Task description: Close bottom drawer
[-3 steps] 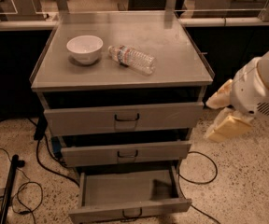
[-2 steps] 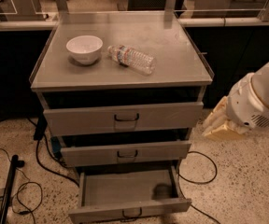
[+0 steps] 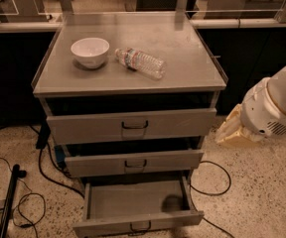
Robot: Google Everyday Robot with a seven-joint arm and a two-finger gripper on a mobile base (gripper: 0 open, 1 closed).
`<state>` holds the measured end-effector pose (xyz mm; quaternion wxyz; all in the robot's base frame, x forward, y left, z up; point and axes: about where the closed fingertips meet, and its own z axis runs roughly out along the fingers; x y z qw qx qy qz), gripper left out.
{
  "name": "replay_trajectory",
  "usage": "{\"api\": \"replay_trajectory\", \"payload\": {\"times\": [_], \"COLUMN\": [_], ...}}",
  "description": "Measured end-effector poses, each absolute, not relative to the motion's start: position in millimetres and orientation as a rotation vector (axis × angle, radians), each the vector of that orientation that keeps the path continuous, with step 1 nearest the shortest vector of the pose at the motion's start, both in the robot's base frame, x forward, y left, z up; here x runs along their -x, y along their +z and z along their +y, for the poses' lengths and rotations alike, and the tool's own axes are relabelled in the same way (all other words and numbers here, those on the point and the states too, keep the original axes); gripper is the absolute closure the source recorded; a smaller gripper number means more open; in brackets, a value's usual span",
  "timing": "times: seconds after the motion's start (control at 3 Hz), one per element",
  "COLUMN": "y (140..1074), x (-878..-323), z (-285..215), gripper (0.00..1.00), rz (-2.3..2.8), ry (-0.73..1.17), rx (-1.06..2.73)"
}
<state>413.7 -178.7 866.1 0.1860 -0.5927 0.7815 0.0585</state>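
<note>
The bottom drawer [image 3: 135, 202] is the lowest of three grey drawers in the metal cabinet. It is pulled far out, a shallow tray with nothing in it, and its narrow front panel with a small dark handle [image 3: 140, 226] sits at the bottom edge of the view. My gripper [image 3: 231, 129] is a pale yellow shape at the right of the cabinet, level with the top drawer and apart from it. It is partly hidden behind my white arm [image 3: 274, 105].
The top drawer [image 3: 133, 125] and middle drawer [image 3: 133, 162] each stand slightly out. A white bowl [image 3: 90, 51] and a plastic water bottle [image 3: 140, 62] lie on the cabinet top. Black cables [image 3: 29, 202] and a dark stand [image 3: 8, 197] lie on the speckled floor at left; a cable loops at right [image 3: 217, 182].
My arm and gripper have moved down and slightly to the left beside the cabinet. The drawers, bowl and bottle have not moved.
</note>
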Motion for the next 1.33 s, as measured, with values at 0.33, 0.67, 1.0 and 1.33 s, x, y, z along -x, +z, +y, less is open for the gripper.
{"api": "replay_trajectory", "payload": {"times": [0.33,0.67,1.0,1.33], "y": [844,796,735,693], "x": [-407,-397,-379,-369], "z": [-173,-168,-166,-171], "gripper": [1.0,1.0,1.0,1.0], "rz": [2.23,2.307,2.364,2.327], "ry": [0.211,0.298,0.363,0.395], "rx": [1.665,1.61,1.561,1.498]}}
